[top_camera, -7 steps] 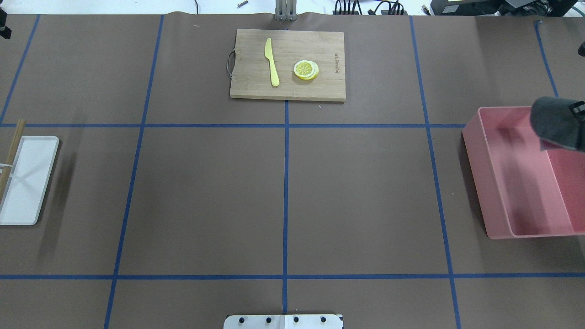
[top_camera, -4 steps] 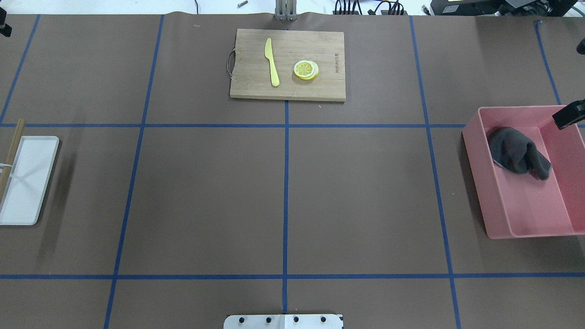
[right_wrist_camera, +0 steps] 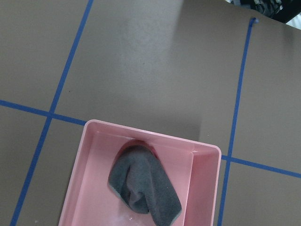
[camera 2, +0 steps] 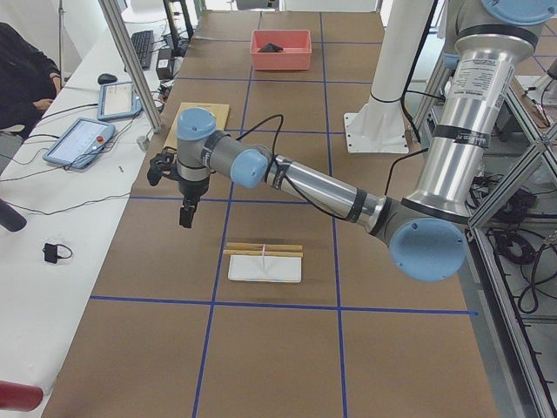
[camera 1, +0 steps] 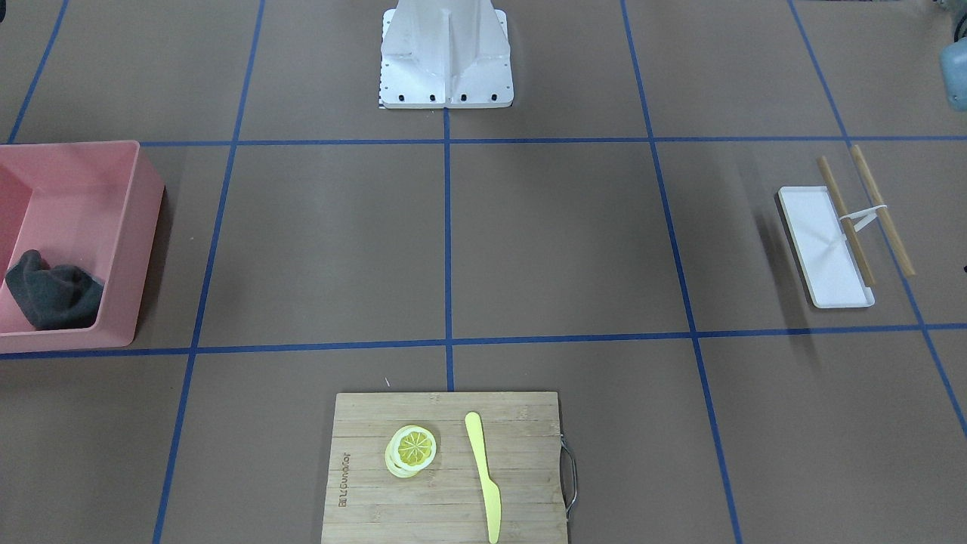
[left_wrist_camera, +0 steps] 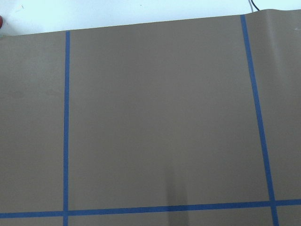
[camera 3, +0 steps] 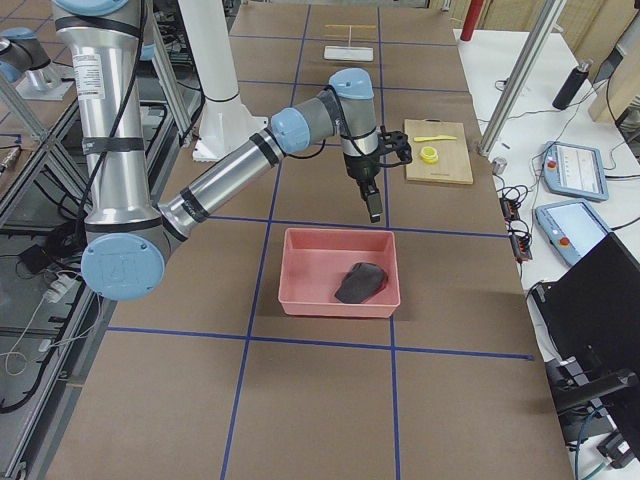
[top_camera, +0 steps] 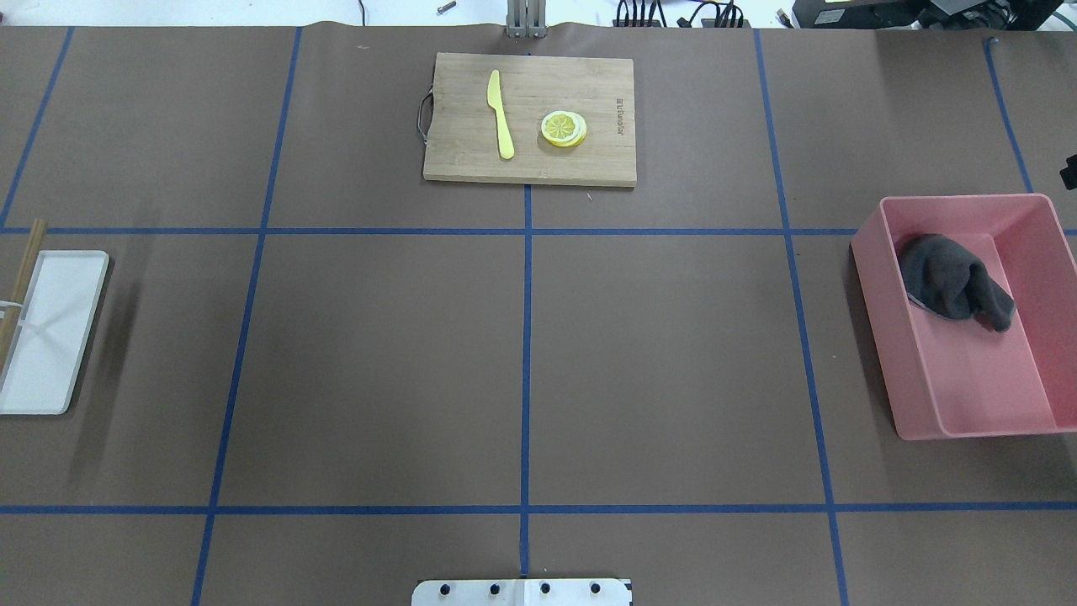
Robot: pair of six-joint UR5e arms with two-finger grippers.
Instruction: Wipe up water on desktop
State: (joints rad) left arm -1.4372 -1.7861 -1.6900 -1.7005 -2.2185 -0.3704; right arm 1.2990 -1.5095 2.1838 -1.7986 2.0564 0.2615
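The desktop is a matte brown surface crossed by blue tape lines; I see no water on it. A dark grey cloth lies crumpled in the pink bin at the right edge, and also shows in the right wrist view. My right gripper hangs above the table just beyond the bin's far side, holding nothing. I cannot tell whether it is open. My left gripper hangs over the table's left end near the far edge. It is empty, but I cannot tell whether it is open. Neither wrist view shows fingers.
A bamboo cutting board at the far middle carries a yellow knife and a lemon slice. A white stand with two wooden bars lies at the left edge. The foot of a white post stands at the near middle.
The right gripper held the grey cloth over the bin a second ago. The cloth has dropped into the bin, and the gripper has moved away to the right, almost out of the overhead view.
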